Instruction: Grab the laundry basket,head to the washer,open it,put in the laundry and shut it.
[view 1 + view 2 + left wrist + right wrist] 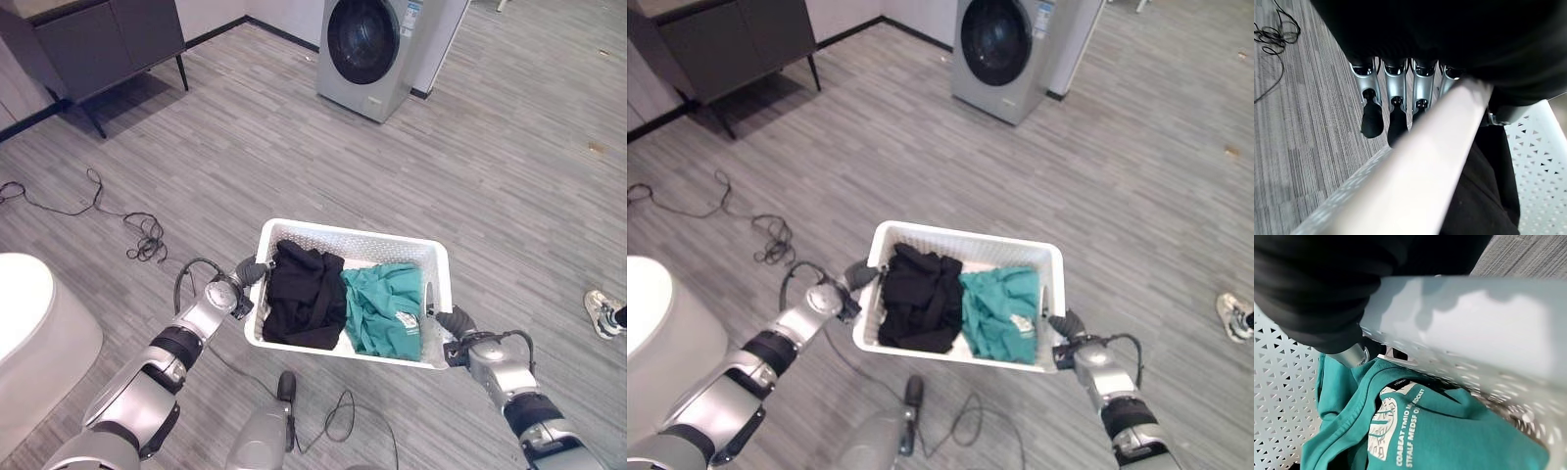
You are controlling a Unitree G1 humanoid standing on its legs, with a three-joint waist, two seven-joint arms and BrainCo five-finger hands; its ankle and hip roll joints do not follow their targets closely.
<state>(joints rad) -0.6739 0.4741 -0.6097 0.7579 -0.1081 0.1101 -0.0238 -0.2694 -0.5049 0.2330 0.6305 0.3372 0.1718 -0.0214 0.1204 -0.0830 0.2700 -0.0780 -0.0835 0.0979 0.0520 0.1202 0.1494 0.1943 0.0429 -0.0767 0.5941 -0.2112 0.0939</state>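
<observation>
Basket (345, 237), loaded with black and teal laundry (343, 304), is held off the floor by its short ends, left hand (251, 272) and right hand (453, 321) curled on the rim, washer (364, 54) well ahead.

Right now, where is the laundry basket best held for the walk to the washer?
By its two short-end rims, one hand from each side: the laundry basket is wide and open-topped, with clothes inside. The left hand and right hand sit at those ends.
</observation>
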